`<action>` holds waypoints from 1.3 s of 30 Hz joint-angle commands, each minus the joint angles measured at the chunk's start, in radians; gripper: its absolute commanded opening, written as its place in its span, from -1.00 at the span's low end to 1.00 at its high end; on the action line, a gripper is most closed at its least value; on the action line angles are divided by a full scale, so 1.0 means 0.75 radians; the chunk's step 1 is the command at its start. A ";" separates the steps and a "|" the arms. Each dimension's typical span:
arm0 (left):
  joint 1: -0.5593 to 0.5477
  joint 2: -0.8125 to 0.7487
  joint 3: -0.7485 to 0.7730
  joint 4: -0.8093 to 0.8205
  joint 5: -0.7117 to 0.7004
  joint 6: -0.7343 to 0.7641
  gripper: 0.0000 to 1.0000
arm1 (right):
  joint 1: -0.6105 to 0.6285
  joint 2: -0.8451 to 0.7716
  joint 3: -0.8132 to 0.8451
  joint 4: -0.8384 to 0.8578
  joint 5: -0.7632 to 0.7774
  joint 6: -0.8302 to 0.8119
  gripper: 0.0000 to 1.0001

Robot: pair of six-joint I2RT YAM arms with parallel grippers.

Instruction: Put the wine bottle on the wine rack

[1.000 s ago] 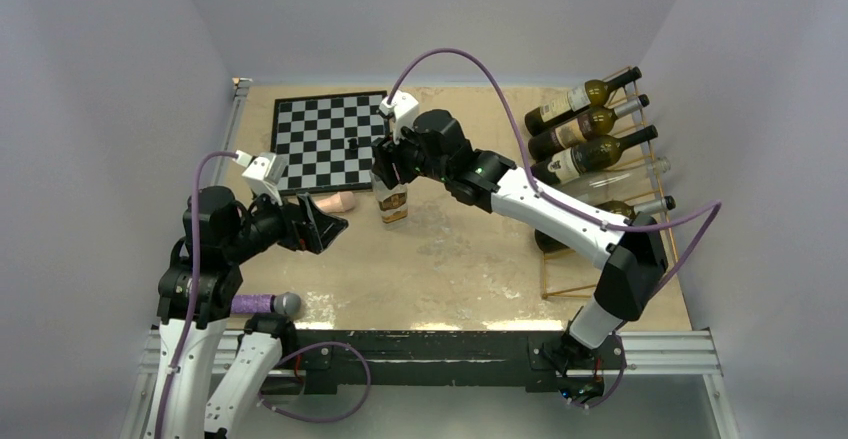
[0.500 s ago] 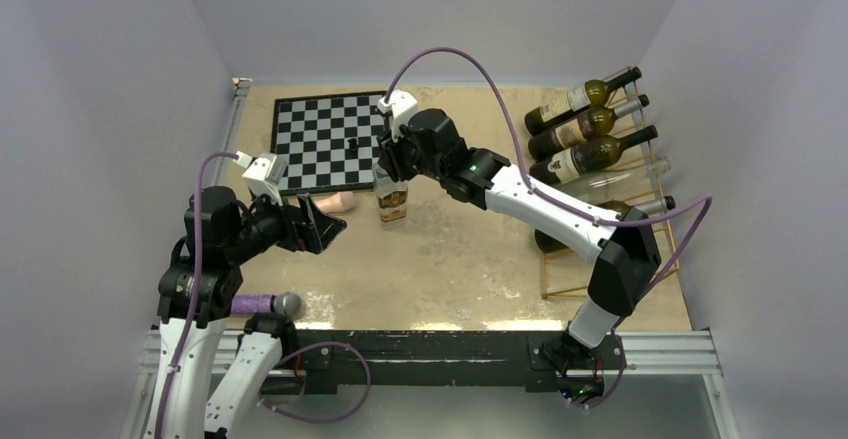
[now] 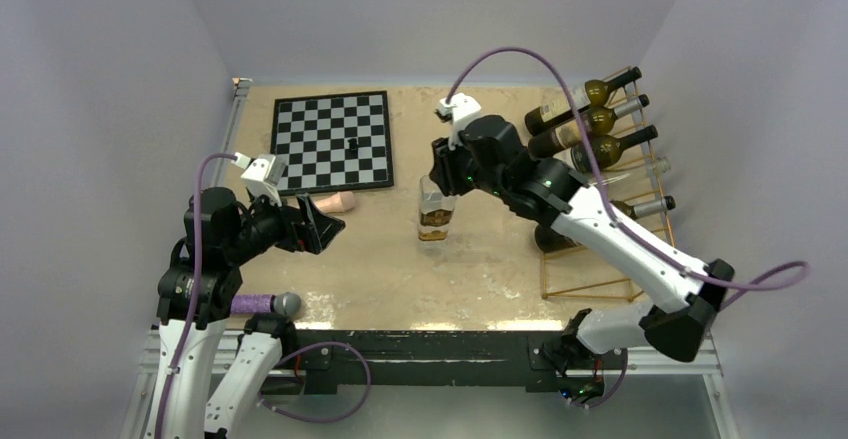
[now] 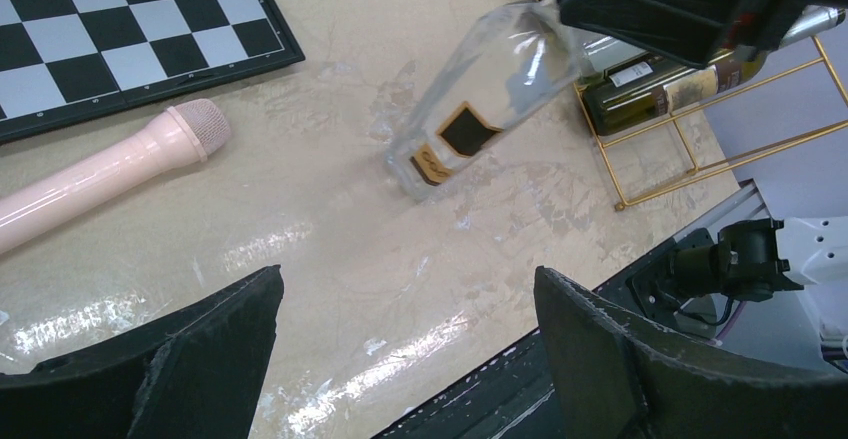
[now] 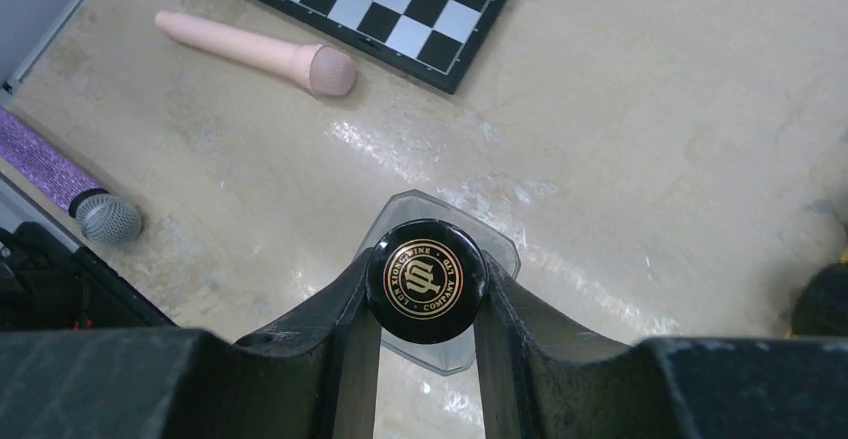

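A clear glass wine bottle (image 3: 435, 214) with a black-and-gold label hangs upright over the table's middle. My right gripper (image 3: 440, 174) is shut on its top; in the right wrist view the fingers (image 5: 352, 304) clamp the black cap (image 5: 426, 281) with its gold emblem. The bottle also shows in the left wrist view (image 4: 470, 114). The wine rack (image 3: 610, 209), a gold wire frame, lies at the right and holds several bottles (image 3: 582, 124). My left gripper (image 3: 325, 227) is open and empty at the left, well away from the bottle.
A black-and-white chessboard (image 3: 330, 141) with one dark piece lies at the back left. A pink microphone (image 3: 335, 202) lies in front of it. A purple microphone (image 3: 262, 304) lies at the near left edge. The rack's front corner shows in the left wrist view (image 4: 680, 154).
My right gripper has carried the clear bottle from beside the chessboard to the right, towards the rack. The left arm has not moved.
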 commanded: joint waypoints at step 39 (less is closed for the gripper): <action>-0.002 -0.002 -0.004 0.081 0.061 -0.003 0.98 | -0.658 -1.013 -0.418 -0.518 0.225 0.147 -1.00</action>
